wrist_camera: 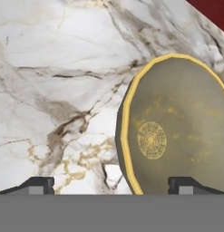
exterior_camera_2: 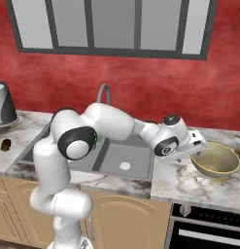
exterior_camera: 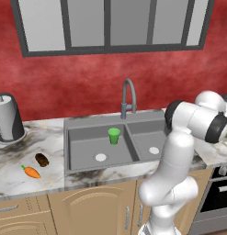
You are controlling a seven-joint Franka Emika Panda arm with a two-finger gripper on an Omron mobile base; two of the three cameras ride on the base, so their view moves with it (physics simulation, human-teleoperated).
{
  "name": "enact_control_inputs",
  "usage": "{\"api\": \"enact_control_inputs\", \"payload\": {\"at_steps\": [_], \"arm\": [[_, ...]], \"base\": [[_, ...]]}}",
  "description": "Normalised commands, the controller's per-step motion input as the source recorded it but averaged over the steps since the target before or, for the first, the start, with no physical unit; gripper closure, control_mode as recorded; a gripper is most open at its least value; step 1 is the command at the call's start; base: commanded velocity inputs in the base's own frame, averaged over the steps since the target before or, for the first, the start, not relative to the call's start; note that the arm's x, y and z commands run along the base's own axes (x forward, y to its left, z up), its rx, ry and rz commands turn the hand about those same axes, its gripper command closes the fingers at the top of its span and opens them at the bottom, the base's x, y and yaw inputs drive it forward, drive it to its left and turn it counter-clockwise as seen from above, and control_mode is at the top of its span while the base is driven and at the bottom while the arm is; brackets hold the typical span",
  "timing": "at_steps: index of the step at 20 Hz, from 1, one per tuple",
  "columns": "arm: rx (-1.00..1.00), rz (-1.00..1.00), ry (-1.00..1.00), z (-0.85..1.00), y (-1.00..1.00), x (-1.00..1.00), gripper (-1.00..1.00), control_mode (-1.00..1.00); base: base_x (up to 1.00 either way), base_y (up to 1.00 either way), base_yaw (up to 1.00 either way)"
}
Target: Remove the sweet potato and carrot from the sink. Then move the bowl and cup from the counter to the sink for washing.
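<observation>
Hovering open end effector (wrist_camera: 111, 186) over bowl (wrist_camera: 177, 131) rim.

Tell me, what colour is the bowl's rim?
Shiny yellow, around the olive-tan bowl; clearest in the hand view.

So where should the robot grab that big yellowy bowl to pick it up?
Probably by its rim. The bowl is wide and round, too broad to fit between the fingers, but its thin rim stands open upward on the counter. The open gripper hangs over the near edge, so coming down from above, one finger inside and one outside, looks best.
</observation>
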Motion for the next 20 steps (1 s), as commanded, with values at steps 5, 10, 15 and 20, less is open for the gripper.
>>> {"api": "enact_control_inputs", "payload": {"at_steps": [5,10,15,20], "arm": [[0.00,0.02,0.00,-0.06,-0.15,0.11,-1.00,-1.00],[0.00,0.00,0.00,-0.09,-0.13,0.12,-1.00,-1.00],[0.00,0.00,0.00,-0.11,-0.10,0.15,-1.00,-1.00],[0.00,0.00,0.00,-0.10,-0.08,0.13,-1.00,-1.00]], "base": [[0.00,0.00,0.00],[0.00,0.00,0.00],[0.00,0.00,0.00],[0.00,0.00,0.00]]}}
